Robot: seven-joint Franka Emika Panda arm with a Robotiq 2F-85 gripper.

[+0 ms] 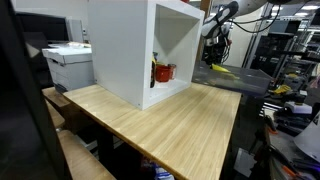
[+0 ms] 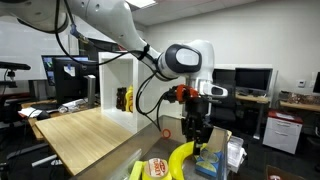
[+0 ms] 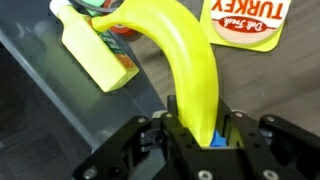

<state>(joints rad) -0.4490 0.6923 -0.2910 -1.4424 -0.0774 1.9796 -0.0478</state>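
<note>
1. Plainly, we see the fingers (image 3: 166, 130) closed on a banana (image 3: 190, 70) in the wrist view. They press its lower end from both sides, and the fruit curves up and away from them toward the top of that view.
2. We find the banana held over a grey surface (image 3: 60, 110). Its far tip reaches a yellow bottle (image 3: 95, 50) that lies tilted there, and we cannot tell whether the two touch.
3. We read "TURKEY" on a turkey package (image 3: 245, 22) that lies just beside the banana, at the upper edge of the wrist view.
4. We notice a small blue patch (image 3: 222, 140) between the banana and one finger, and we cannot tell what it is.
5. We see in an exterior view that the arm (image 2: 185, 58) bends down past the end of the wooden tabletop (image 2: 90, 135). The fingers (image 2: 195, 128) point downward, with the banana (image 2: 180, 158) directly beneath them.
6. We see the banana there among clutter off the tabletop, with the turkey package (image 2: 155, 168) just beside it and a blue box (image 2: 210, 162) on its other side.
7. We see a white open-fronted cabinet (image 1: 125, 50) standing on the tabletop (image 1: 170, 120) in both exterior views. A red item (image 1: 163, 72) sits inside it, well apart from the banana.
8. We also spot a printer (image 1: 68, 62) beside the tabletop.
</note>
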